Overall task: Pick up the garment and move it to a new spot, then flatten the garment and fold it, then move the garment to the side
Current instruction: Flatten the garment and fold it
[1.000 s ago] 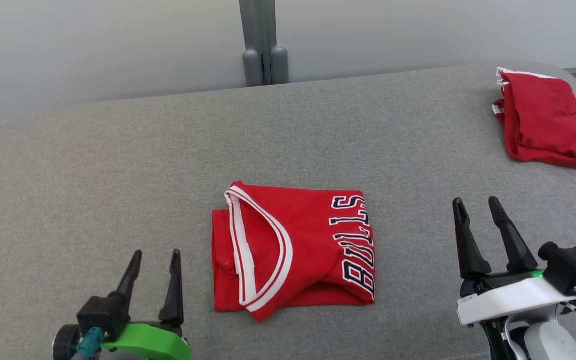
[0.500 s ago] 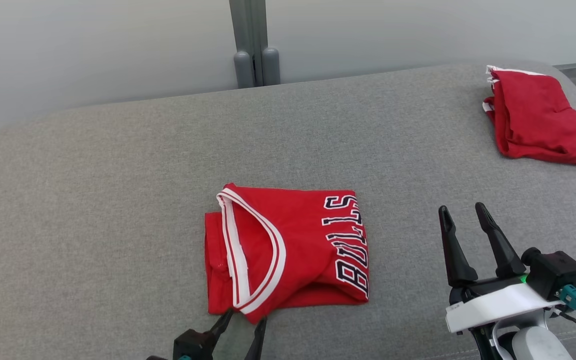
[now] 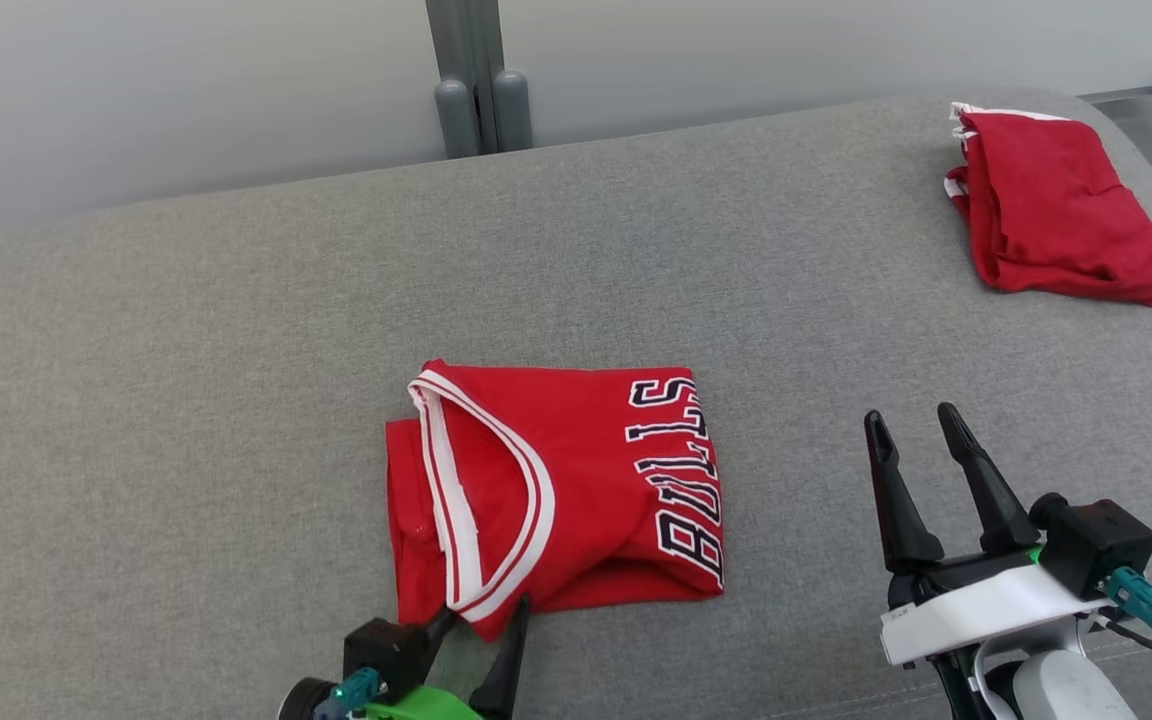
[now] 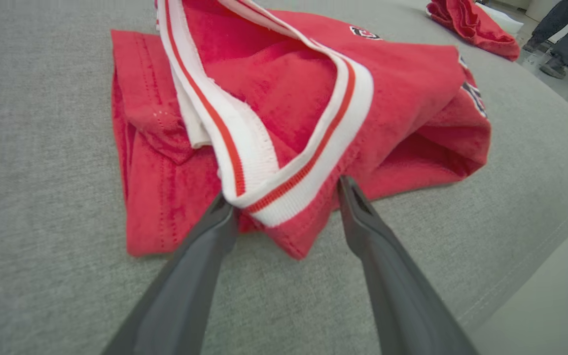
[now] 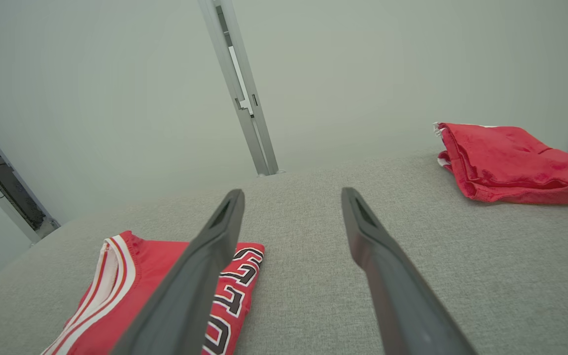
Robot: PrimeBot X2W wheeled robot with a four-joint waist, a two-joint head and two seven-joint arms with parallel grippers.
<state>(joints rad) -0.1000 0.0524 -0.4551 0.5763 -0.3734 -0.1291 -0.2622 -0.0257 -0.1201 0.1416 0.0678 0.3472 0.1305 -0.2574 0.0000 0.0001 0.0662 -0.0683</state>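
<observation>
In the head view, the folded red Bulls jersey [image 3: 576, 480] lay in the middle of the grey padded surface [image 3: 186, 350]. The left gripper [image 3: 487, 607] sat at its near edge, fingers spread to either side of the pointed, white-trimmed corner. The right gripper [image 3: 908, 414] hovered well apart to the jersey's right, its fingers also spread and holding nothing. The fold looked close to square, a little wider than deep. The "BULLS" lettering ran along its right edge away from the robot, and the trimmed neckline came to a point toward the robot. A second red garment [image 3: 1056, 210] lay at the far right corner.

In the left wrist view, the two dark fingers straddled the trimmed corner, with their tips at the cloth and the jaws not closed on it.

In the right wrist view, the fingers stood wide over bare padding. The jersey lay low on the left, and the other garment was far off on the right.
</observation>
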